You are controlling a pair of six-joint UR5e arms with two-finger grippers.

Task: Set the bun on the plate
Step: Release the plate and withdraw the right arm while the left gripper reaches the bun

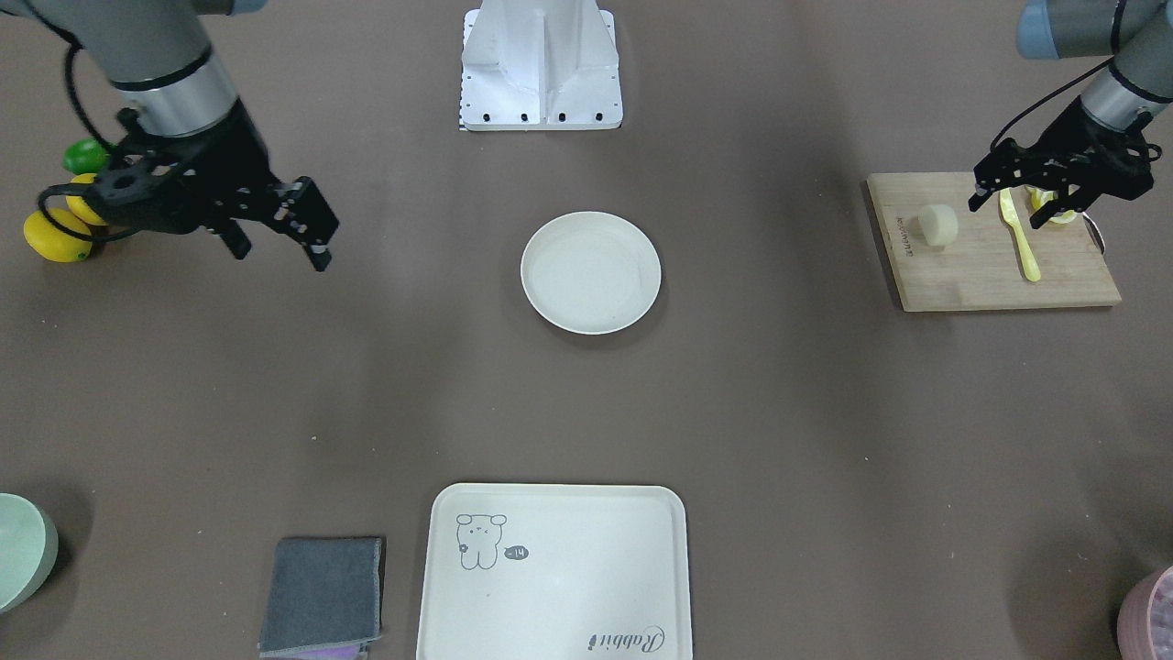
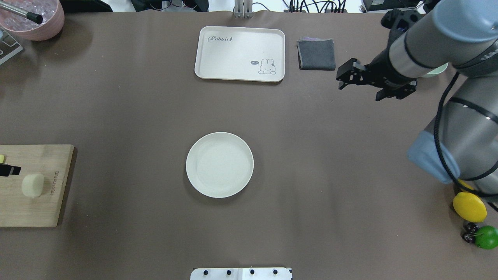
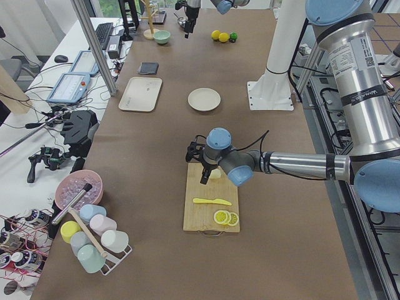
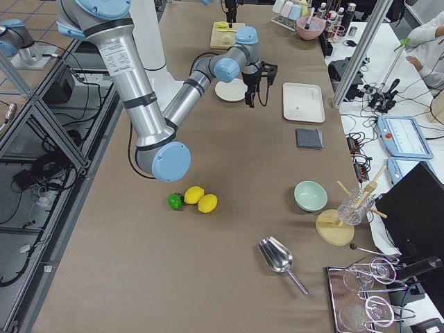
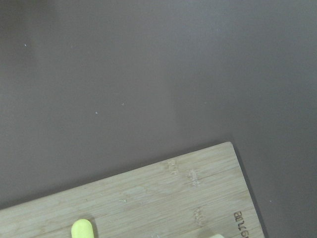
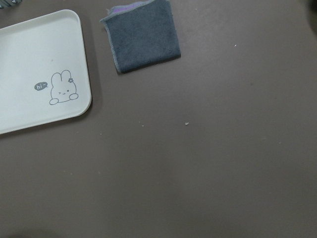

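The bun (image 1: 937,225) (image 2: 33,185) lies on a wooden cutting board (image 1: 990,275) (image 2: 27,210) at the table's end on my left side. My left gripper (image 1: 1013,206) hovers open over that board, beside the bun and above a yellow knife (image 1: 1019,236), holding nothing. In the overhead view only its fingertip (image 2: 8,170) shows. The plate (image 1: 591,272) (image 2: 220,164) sits bare at the table's middle. Over bare table on the other side, my right gripper (image 1: 279,252) (image 2: 360,83) hangs open with nothing between its fingers.
Lemon slices (image 1: 1054,206) lie under the left gripper. A cream tray (image 2: 240,53) and a folded grey cloth (image 2: 316,54) lie at the far edge. Lemons (image 1: 57,236) and a lime (image 2: 487,237) sit by the right arm. A pink bowl (image 2: 33,17) stands far left.
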